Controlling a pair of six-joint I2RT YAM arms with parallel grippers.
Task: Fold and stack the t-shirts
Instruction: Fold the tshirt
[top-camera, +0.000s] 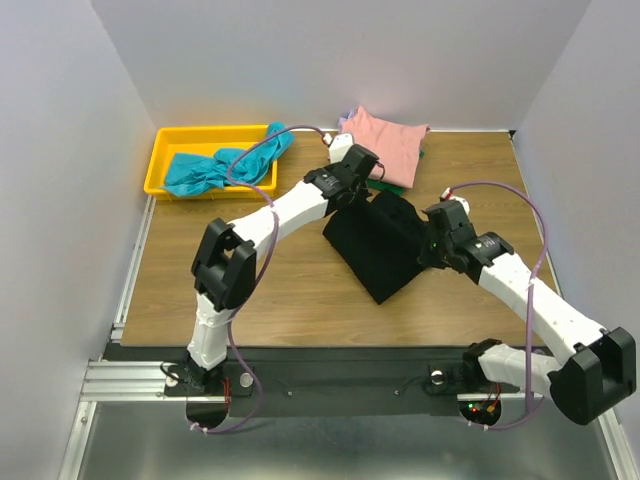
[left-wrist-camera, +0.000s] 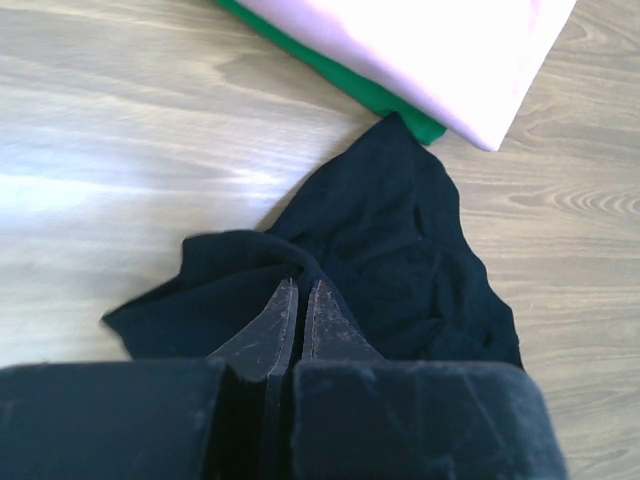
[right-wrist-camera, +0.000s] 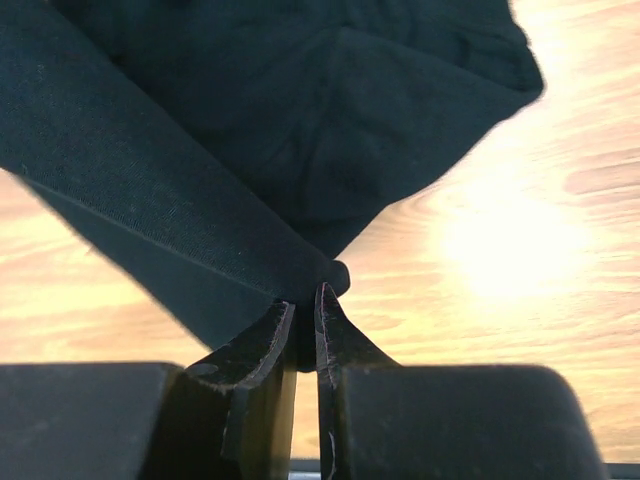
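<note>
The black t-shirt lies partly folded mid-table. My left gripper is shut on its far edge; in the left wrist view its tips pinch bunched black cloth. My right gripper is shut on the shirt's right edge; in the right wrist view it holds a fold of black cloth lifted off the wood. A salmon-pink shirt tops a folded stack at the back, over green and lavender layers. A teal shirt lies crumpled in the bin.
The yellow plastic bin stands at the back left of the wooden table. Purple cables loop over both arms. Grey walls close in the table on three sides.
</note>
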